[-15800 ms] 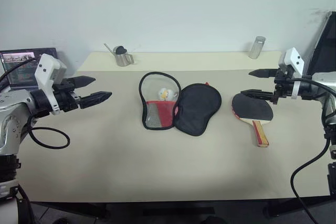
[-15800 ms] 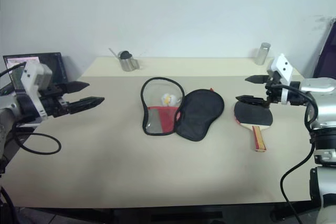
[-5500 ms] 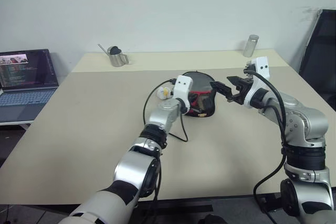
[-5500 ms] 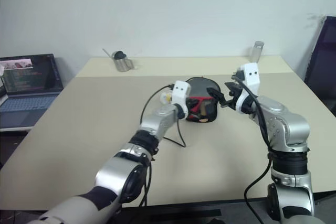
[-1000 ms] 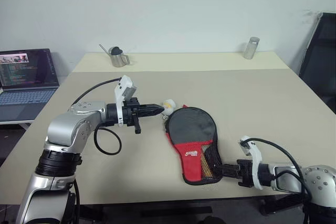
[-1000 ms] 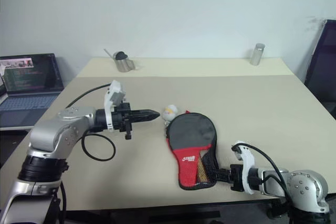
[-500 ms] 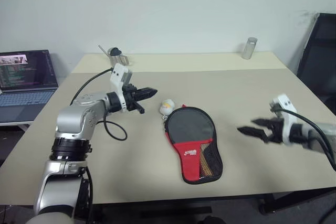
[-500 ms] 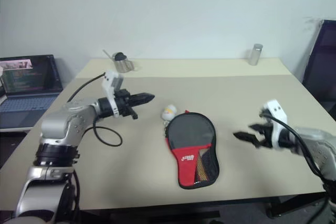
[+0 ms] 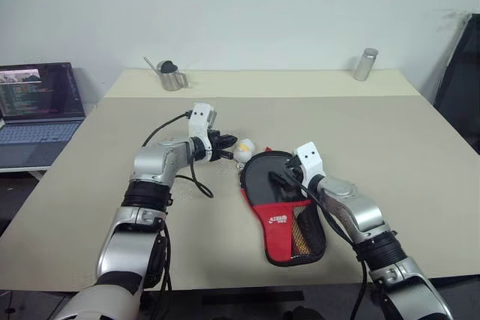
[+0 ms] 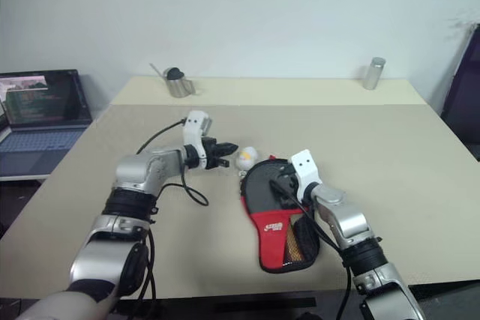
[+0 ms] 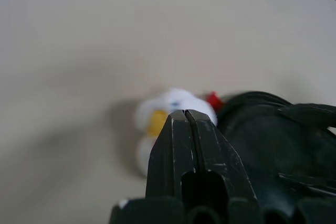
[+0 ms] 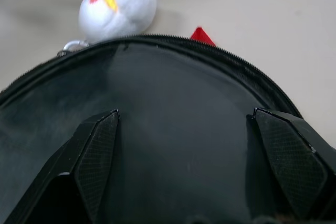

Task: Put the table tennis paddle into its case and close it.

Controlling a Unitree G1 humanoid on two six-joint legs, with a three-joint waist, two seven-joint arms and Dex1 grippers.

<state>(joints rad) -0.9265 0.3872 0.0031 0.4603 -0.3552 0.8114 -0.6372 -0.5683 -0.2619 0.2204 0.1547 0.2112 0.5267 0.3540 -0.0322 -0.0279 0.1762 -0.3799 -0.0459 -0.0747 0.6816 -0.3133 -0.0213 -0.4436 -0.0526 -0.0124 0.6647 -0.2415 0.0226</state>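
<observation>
Case (image 9: pixel 283 211) sits directly under the right gripper (image 12: pixel 197 145), fingers spread wide over its round end; left gripper (image 11: pixel 186 129), pinched shut, points at the plush charm (image 9: pixel 244 150) just ahead.

Both head views look forward and down over the bench (image 9: pixel 420 155) from above the arms, taking in the laptop (image 9: pixel 34 103) and the far wall. The left wrist camera peers along its pinched-together fingers (image 11: pixel 191 145), close in on the plush charm (image 11: pixel 163 116). The right wrist camera sits right over the case (image 12: pixel 178 124), and catches that same charm.
</observation>
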